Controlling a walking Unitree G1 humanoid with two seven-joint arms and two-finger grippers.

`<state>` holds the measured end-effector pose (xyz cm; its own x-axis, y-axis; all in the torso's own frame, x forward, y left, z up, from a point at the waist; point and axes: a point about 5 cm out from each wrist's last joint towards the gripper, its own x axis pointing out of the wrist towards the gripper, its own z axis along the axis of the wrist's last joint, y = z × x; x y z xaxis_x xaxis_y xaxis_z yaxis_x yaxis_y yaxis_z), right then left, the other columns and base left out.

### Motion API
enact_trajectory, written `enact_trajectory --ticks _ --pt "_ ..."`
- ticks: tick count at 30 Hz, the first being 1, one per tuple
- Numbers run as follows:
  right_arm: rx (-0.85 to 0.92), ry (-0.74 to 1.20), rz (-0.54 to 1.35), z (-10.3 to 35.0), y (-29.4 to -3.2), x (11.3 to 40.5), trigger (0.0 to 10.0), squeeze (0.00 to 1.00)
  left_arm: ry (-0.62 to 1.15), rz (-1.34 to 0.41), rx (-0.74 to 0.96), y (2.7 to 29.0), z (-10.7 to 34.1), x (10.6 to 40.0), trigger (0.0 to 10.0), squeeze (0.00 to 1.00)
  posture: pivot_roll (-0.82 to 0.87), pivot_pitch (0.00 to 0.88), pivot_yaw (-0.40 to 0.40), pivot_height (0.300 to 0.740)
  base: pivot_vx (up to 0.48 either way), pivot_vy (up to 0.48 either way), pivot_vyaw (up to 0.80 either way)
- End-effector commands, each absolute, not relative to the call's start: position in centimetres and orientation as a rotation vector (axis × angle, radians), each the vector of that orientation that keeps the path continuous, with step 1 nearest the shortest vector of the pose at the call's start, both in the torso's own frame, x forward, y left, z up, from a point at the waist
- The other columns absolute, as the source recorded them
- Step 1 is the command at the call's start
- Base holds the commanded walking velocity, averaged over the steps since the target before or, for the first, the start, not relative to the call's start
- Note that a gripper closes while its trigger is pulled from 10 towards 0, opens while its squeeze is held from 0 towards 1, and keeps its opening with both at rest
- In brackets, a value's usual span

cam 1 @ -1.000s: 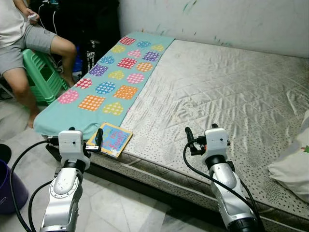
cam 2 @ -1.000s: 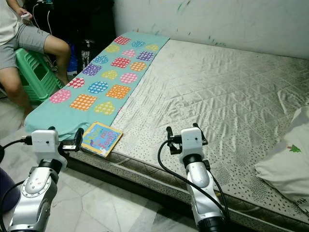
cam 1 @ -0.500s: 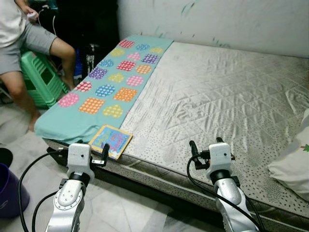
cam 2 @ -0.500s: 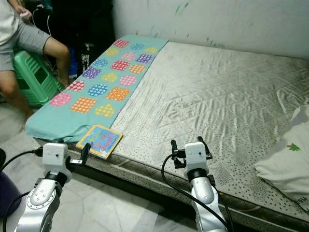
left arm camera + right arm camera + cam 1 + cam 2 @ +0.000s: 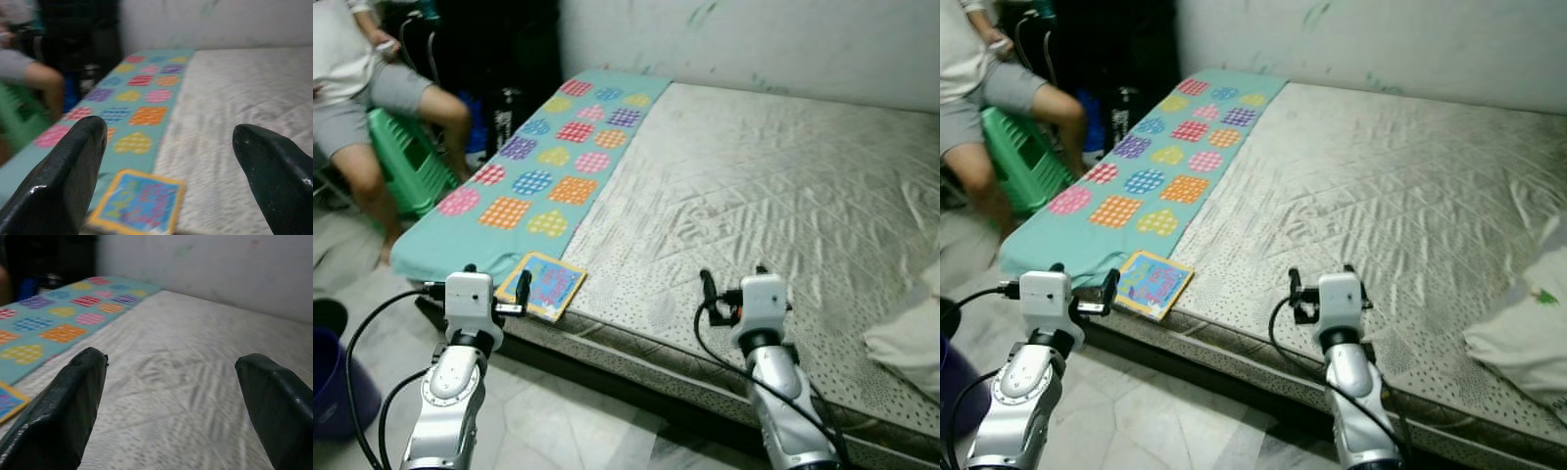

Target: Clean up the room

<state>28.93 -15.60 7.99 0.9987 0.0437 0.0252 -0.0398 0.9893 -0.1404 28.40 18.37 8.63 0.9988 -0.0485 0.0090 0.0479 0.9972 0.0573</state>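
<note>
A colourful children's book [image 5: 546,286] lies flat at the near left corner of the bed, just in front of a teal blanket [image 5: 548,162] with coloured patches. My left gripper [image 5: 495,290] is held up off the bed's edge, close to the book's left side, open and holding nothing. The left wrist view shows the book [image 5: 142,209] low between its fingers [image 5: 63,181]. My right gripper [image 5: 734,284] hovers over the near edge of the grey mattress [image 5: 773,186], open and holding nothing. A white pillow [image 5: 913,338] lies at the right edge.
A person [image 5: 352,93] sits on a green stool [image 5: 406,162] at the left, beside the bed. A purple bucket [image 5: 328,387] stands on the tiled floor [image 5: 568,431] at lower left. A white wall [image 5: 754,39] runs behind the bed.
The whole view has shifted slightly, so the camera moved. Both grippers stay raised and open in front of the bed. The book and blanket lie where they were.
</note>
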Motion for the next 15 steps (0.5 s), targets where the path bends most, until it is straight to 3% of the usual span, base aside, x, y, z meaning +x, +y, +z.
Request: enact_trajectory --ticks 1,13,15 --pt "-0.129 -0.039 0.022 8.3 -15.5 29.4 10.0 0.0 -0.013 -0.056 0.026 18.2 8.9 29.1 10.0 0.0 -0.04 0.005 0.061 0.731 0.0 0.0 -0.8" --pt "-0.141 -0.038 0.026 8.3 -15.4 28.4 10.0 0.0 -0.021 -0.127 0.017 16.5 8.6 29.2 10.0 0.0 -0.07 0.052 0.063 0.731 0.0 0.0 -0.8" --pt "-0.14 -0.035 0.024 8.3 -15.5 28.1 10.0 0.0 -0.015 -0.143 0.025 16.2 8.4 29.0 10.0 0.0 -0.07 0.075 0.062 0.731 0.0 0.0 -0.33"
